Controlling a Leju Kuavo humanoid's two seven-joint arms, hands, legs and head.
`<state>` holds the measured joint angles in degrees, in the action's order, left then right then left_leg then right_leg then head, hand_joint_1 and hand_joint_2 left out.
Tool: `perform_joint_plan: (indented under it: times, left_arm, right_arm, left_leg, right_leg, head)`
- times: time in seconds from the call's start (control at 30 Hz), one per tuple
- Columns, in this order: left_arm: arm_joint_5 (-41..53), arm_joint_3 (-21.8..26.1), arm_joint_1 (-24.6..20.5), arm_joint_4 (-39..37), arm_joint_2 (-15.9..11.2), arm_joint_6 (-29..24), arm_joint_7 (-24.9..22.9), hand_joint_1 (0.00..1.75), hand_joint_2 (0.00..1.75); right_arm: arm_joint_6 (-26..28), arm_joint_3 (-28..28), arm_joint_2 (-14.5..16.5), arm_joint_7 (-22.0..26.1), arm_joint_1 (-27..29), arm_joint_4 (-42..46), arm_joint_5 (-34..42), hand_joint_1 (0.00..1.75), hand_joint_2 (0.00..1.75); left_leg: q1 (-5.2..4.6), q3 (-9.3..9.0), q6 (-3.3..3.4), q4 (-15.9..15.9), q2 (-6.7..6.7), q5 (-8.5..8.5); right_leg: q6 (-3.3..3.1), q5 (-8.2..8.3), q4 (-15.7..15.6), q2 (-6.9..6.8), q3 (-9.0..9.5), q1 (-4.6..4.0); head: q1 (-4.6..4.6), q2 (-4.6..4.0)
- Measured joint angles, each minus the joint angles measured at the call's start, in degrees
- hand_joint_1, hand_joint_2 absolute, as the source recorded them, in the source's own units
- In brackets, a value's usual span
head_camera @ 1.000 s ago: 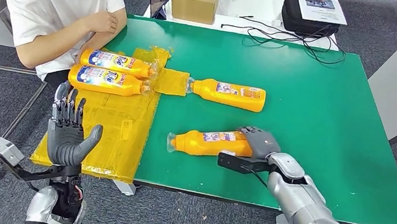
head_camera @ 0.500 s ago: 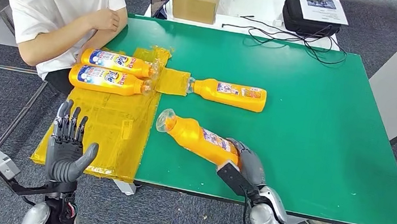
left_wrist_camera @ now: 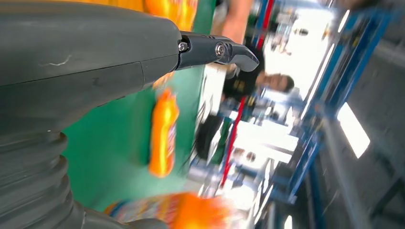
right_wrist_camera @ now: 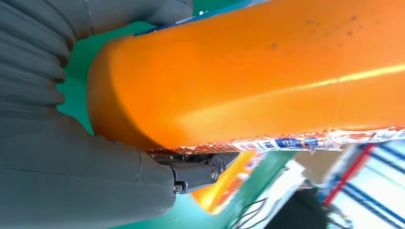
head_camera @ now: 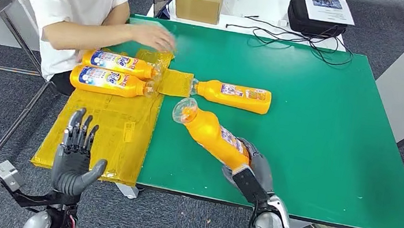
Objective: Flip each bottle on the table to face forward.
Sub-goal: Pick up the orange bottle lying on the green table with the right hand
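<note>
Right hand [head_camera: 252, 165] grips the orange bottle's [head_camera: 212, 135] base, tilting it above the green worktop [head_camera: 326, 123], while left hand [head_camera: 75, 159] hovers with fingers spread.

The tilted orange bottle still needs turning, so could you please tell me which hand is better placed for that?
The right hand: it already grips the tilted bottle at its base. The left hand hangs open off the table's edge.
</note>
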<state>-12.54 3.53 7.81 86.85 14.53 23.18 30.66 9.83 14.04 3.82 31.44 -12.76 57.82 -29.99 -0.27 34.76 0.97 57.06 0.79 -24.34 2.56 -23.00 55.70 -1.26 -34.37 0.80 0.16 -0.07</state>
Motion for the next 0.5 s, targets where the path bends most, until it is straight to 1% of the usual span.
perform_joint_plan:
  times: [0.1, 0.27, 0.37, 0.5]
  left_arm:
    - [1.11, -1.59, 0.07, -2.14, -0.01, 2.64, -1.01, 0.00, 1.75]
    - [1.15, -4.42, -0.63, -7.05, 0.05, 3.24, -1.93, 0.00, 1.75]
    - [0.21, -5.66, -1.24, -8.96, 0.07, 3.32, -2.38, 0.00, 1.75]
    - [-2.50, -6.66, -1.83, -10.36, 0.07, 4.44, -2.96, 0.00, 1.75]
  right_arm:
    - [-2.26, 0.47, 1.84, 1.46, 1.24, 2.65, 0.48, 1.75, 1.75]
    - [-4.61, 5.08, 5.36, 2.65, 2.92, 6.06, 0.48, 1.75, 1.75]
    - [-4.78, 8.71, 7.04, 2.93, 3.56, 6.70, 0.89, 1.75, 1.75]
    - [-3.80, 12.70, 8.28, 3.34, 3.78, 6.62, 2.09, 1.75, 1.75]
  left_leg:
    - [0.00, 0.00, -0.01, 0.00, 0.00, -0.01]
    - [0.03, -0.01, -0.02, -0.01, 0.02, 0.00]
    - [0.03, 0.00, -0.03, -0.01, 0.02, 0.01]
    - [0.02, 0.01, -0.02, -0.01, 0.02, 0.01]
  right_leg:
    - [-0.01, -0.01, 0.00, 0.01, -0.02, 0.00]
    - [-0.02, -0.01, 0.00, 0.03, -0.05, -0.02]
    - [-0.03, -0.02, 0.01, 0.03, -0.05, -0.02]
    - [-0.03, -0.02, 0.01, 0.01, -0.05, -0.01]
  head:
    - [-0.01, 0.00]
    - [0.00, 0.00]
    - [0.00, 0.00]
    - [0.01, 0.00]
